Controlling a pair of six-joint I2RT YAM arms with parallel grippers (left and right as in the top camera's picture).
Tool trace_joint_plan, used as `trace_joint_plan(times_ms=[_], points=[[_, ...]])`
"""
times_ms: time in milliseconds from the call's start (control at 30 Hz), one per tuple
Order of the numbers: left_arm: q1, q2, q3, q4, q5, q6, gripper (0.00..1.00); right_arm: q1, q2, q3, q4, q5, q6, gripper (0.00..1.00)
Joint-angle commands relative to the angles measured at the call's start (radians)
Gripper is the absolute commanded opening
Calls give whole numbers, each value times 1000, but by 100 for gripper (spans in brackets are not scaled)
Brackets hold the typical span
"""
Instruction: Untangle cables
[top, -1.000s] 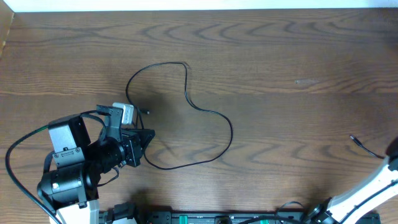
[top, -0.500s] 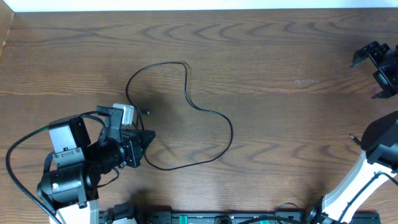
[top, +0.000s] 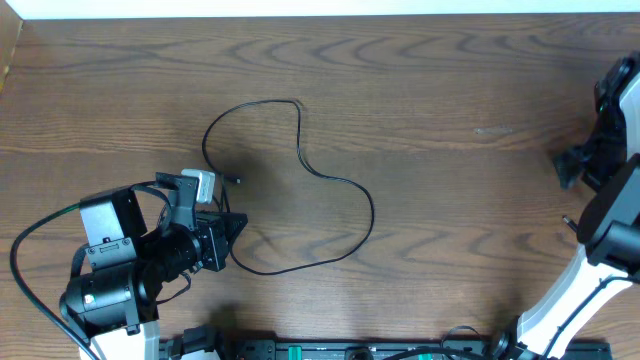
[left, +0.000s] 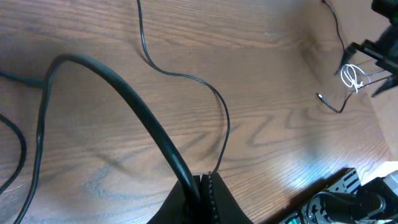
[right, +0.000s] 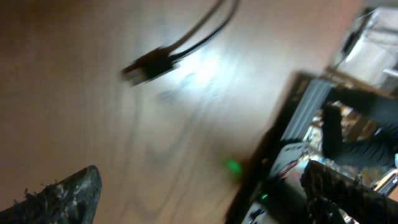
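Even bright overhead, right wrist blurred, glare

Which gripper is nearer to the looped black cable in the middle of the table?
Left. The left gripper is closed on one end of the looped cable; the right gripper hangs open far off on the other side.

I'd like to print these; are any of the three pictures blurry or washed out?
Overhead: sharp, evenly lit, the cable crisp. Left wrist: sharp, mild sheen lower right. Right wrist: smeared, with white glare beside a plug.
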Motion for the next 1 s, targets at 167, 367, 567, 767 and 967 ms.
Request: trace_joint_plan(times_ms=[167, 367, 567, 767, 967], points=[[-2, -1, 3, -4, -5, 21, 7, 2, -505, -253, 134, 140, -63, 99], [-2, -1, 3, -4, -5, 21, 7, 2, -866, -543, 258, 76, -67, 99], [-2, -1, 3, -6, -5, 21, 8, 2, -1166, -843, 507, -98, -161, 99], [-2, -1, 3, -11, -5, 21, 7, 2, -1328, -1145, 811, -119, -93, 96], [-2, -1, 3, -11, -5, 21, 8, 0, -1300, -1375, 1107, -8, 118, 93]])
